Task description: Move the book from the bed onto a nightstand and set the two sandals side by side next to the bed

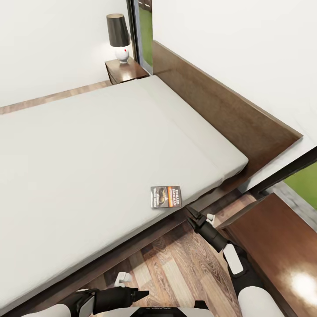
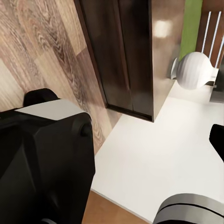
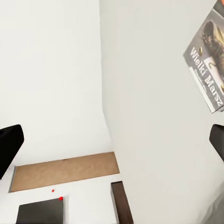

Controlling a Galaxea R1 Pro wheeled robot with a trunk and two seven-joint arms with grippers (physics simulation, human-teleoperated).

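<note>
The book (image 1: pixel 166 197) lies flat on the off-white mattress of the bed (image 1: pixel 88 149), close to its near edge and corner; its cover also shows in the right wrist view (image 3: pixel 207 60). My right gripper (image 1: pixel 192 214) hovers over the floor just short of the bed frame, a little right of the book, pointing at it. It is open and empty, with both fingertips (image 3: pixel 9 149) spread wide. My left gripper (image 1: pixel 140 292) hangs low near my trunk, open, holding nothing. One nightstand (image 1: pixel 273 237) stands at my right, the other (image 1: pixel 125 70) across the bed. The sandals are out of view.
A dark-shaded lamp (image 1: pixel 119 35) stands on the far nightstand. The brown headboard (image 1: pixel 229 114) runs along the white wall, with black-framed windows at each end. The left wrist view shows the near nightstand (image 2: pixel 161 56) and a white lamp base (image 2: pixel 196 70). Wood-plank floor (image 1: pixel 176 268) lies between me and the bed.
</note>
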